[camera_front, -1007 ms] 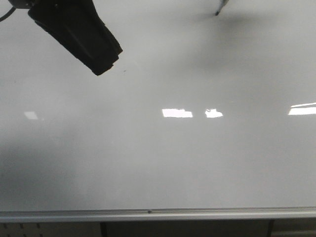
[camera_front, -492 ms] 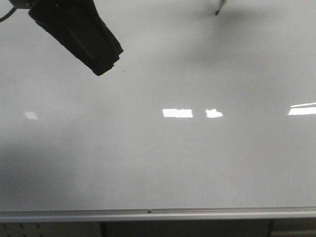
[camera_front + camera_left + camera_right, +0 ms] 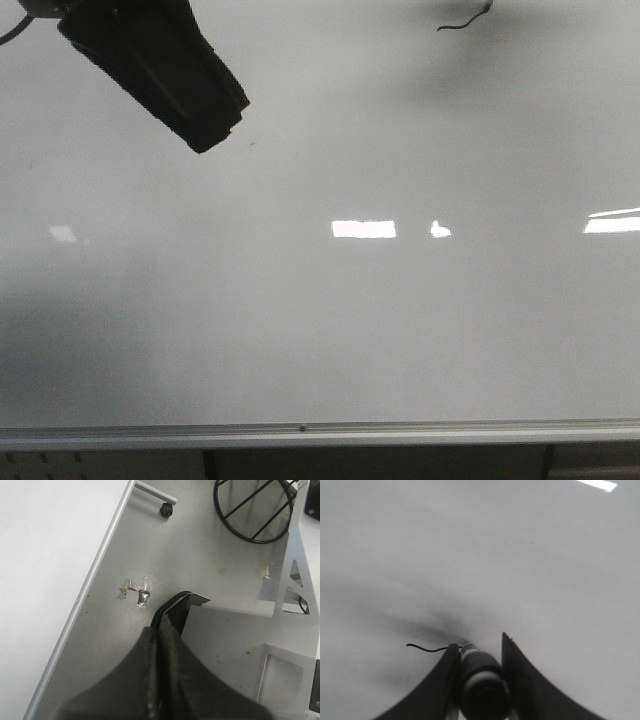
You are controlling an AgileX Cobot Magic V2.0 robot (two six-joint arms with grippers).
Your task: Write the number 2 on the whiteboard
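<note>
The whiteboard (image 3: 320, 330) fills the front view, with its silver rail (image 3: 300, 433) along the near edge. A short wavy black marker stroke (image 3: 458, 24) lies at the top of the front view, right of centre; no full number 2 shows. The stroke also shows in the right wrist view (image 3: 427, 649). My right gripper (image 3: 479, 642) is shut on a black marker (image 3: 480, 677), its tip at the stroke's end. Only the marker tip (image 3: 484, 8) shows in the front view. My left gripper (image 3: 215, 135) hangs over the far left of the board, shut and empty (image 3: 162, 622).
Bright glare patches (image 3: 363, 229) and a tiny dark speck (image 3: 252, 143) lie on the board. In the left wrist view, the board's edge (image 3: 100, 555), grey floor, a black wire ring (image 3: 252, 510), a castor (image 3: 166, 511) and a metal frame (image 3: 295, 565) show.
The marker tip has moved to the right along the board and left a short wavy black stroke behind it. The left gripper has not moved.
</note>
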